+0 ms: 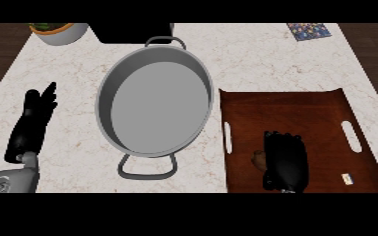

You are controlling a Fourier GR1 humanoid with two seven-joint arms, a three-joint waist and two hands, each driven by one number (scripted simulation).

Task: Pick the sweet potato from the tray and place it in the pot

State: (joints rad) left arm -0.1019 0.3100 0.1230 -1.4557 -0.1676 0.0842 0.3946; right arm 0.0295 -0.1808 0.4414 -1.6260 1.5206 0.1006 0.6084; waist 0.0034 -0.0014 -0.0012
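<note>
On your pale marbled tabletop (66, 80) you have a potted plant (57, 32) at the far left, a black block (133, 32) just right of it, and a colourful patterned square (309, 31) far right.

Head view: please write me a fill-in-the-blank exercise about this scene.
The pot is ____ inside.
The right hand hides most of the sweet potato, which lies on the ____.
The left hand rests open on the pot's ____ side.
Missing words: empty; tray; left.
</note>
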